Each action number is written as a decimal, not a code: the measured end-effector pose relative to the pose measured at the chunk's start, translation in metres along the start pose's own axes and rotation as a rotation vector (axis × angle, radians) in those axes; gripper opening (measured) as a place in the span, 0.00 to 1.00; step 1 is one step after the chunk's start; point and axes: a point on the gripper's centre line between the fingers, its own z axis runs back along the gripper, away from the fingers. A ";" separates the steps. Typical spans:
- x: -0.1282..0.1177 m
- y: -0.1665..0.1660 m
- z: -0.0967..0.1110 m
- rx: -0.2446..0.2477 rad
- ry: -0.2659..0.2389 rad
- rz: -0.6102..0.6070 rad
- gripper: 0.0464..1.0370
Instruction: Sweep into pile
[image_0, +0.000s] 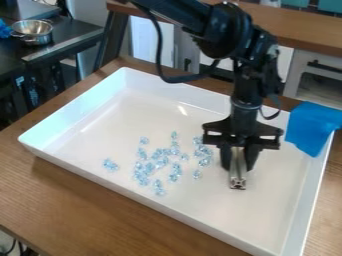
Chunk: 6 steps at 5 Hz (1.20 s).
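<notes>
sweep partly along, i'd judge: the pale blue bits (161, 162) lie in a loose, patchy cluster near the middle of the white tray (93, 177), some touching, gaps between others. not a proper pile. one small clump (110, 164) sits well apart, off toward the tray's left side; a few more are strung out toward the back, and a thin line of them lies on the side nearest me. left to do, by my reading: bring in that outlying clump, draw in the edges, close the gaps. my gripper (238, 166) hangs over the right half of the tray, pointing down, just beside the nearest bits. fingers drawn in around a narrow metal bar (238, 181), one on each side, parted only by its width; i take it for my sweeping tool. its lower end reaches down near the tray floor; whether it touches, i cannot tell. surface: tray smooth inside, low-walled, set aslant on a brown wooden table (60, 200). a blue sheet (312, 127) hangs over the rim at right. room: metal bowl (32, 31) on a dark counter (63, 44), upper left; white cabinets behind, under a wooden worktop (300, 32).
</notes>
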 end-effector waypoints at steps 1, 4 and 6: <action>-0.002 0.012 -0.002 -0.008 0.004 0.008 0.34; -0.008 0.081 0.001 -0.005 0.044 0.058 0.34; -0.013 0.131 0.001 0.033 0.020 0.051 0.34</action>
